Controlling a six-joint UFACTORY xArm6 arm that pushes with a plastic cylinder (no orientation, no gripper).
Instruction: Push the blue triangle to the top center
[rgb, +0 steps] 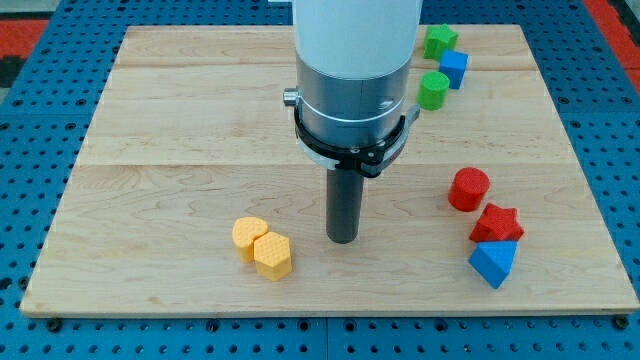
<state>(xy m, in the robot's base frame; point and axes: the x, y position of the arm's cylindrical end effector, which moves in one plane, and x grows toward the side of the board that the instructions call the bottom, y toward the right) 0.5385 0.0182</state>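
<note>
The blue triangle lies near the board's bottom right, touching the red star just above it. My tip rests on the board at the lower middle, well to the left of the blue triangle. It is a short way right of the two yellow blocks. The tip touches no block.
A red cylinder stands above the red star. At the top right are a green star, a blue cube and a green cylinder. The arm's wide white and grey body hides the top centre of the wooden board.
</note>
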